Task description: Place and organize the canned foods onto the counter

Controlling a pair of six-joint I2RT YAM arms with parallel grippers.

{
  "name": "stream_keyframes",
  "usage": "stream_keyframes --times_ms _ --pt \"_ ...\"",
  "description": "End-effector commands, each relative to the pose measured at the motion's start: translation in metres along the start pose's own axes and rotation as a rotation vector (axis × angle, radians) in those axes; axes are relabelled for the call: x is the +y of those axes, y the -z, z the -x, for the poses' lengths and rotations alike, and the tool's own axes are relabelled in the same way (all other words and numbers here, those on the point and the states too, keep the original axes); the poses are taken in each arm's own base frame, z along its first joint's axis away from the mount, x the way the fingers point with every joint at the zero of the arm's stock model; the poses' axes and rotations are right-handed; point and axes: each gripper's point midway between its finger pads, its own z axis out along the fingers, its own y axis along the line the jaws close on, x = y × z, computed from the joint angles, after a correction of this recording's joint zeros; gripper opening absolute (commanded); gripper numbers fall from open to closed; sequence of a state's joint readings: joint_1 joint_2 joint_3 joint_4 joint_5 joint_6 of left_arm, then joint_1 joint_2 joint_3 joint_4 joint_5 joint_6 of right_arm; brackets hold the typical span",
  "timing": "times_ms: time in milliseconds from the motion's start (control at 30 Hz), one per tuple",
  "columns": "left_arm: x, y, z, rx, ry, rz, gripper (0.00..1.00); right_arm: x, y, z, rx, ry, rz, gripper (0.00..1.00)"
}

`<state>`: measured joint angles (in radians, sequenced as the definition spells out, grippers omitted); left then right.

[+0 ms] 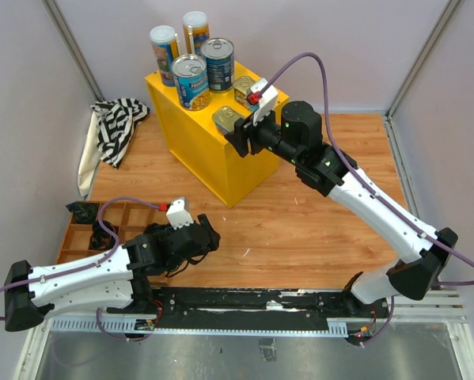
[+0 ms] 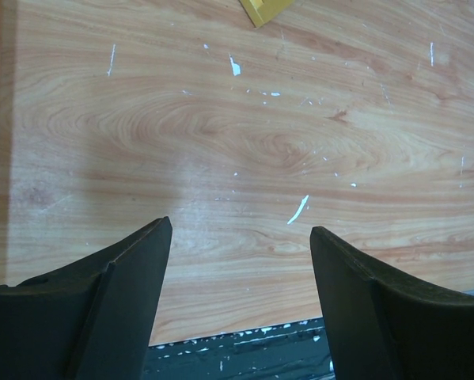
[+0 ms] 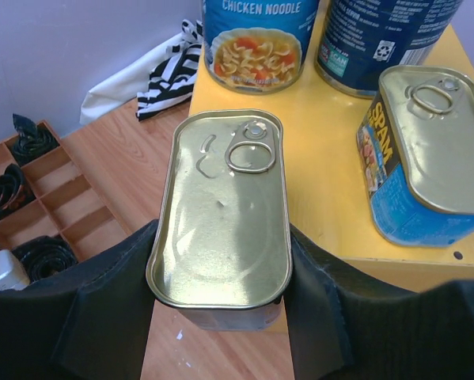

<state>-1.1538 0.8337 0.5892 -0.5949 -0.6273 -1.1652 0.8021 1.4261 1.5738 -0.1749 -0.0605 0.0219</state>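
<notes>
- Our right hand (image 3: 221,253) is partly closed. It has one finger on each long side of a flat gold tin (image 3: 221,206) and holds it.
- The tin lies flat, ring side up, at the near edge of the yellow surface (image 3: 331,182). Its far half is over the yellow top. The end nearest the hand hangs out over the wooden surface (image 3: 126,158) below. We cannot tell if it is touching down.
- We should move it further forward before we let go, so that all of it sits on top.
- The other flat tin (image 3: 426,150) sits just to the right of the hand. The soup can (image 3: 256,39) stands straight ahead. We should stop short of the soup can and not bump the tin on the right.
- We should line the tin up with its neighbour and lower it flat. Then we open slowly and pull straight back.
- Our left hand (image 2: 240,227) is wide open and holds nothing. There is only bare wood under it.
</notes>
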Motion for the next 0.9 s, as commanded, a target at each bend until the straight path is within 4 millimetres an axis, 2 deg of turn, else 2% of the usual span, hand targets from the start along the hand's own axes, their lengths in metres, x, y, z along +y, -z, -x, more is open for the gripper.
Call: stream_keyframes --times_ms 0,400,667,700,800,867 --pt "0.002 0.002 0.011 -0.04 0.019 0.016 0.75 -0.014 -0.003 0.052 -0.169 -0.04 -0.007 0.01" --pt "-0.002 0.001 0.016 -0.069 0.002 0.007 0.75 -0.023 -0.037 0.035 -0.131 -0.075 0.014 0.01" --pt "-0.006 -0.002 0.017 -0.076 0.0 0.008 0.75 -0.024 -0.043 0.024 -0.103 -0.081 0.018 0.01" --pt "-0.006 -0.003 0.017 -0.075 -0.004 0.012 0.75 -0.025 -0.043 0.023 -0.101 -0.08 0.013 0.06" --pt "-0.008 -0.004 0.017 -0.073 -0.004 0.012 0.75 -0.028 -0.042 0.019 -0.091 -0.077 -0.001 0.36" --pt "-0.01 -0.004 0.017 -0.073 -0.004 0.01 0.75 -0.029 -0.041 0.018 -0.088 -0.074 -0.008 0.44"
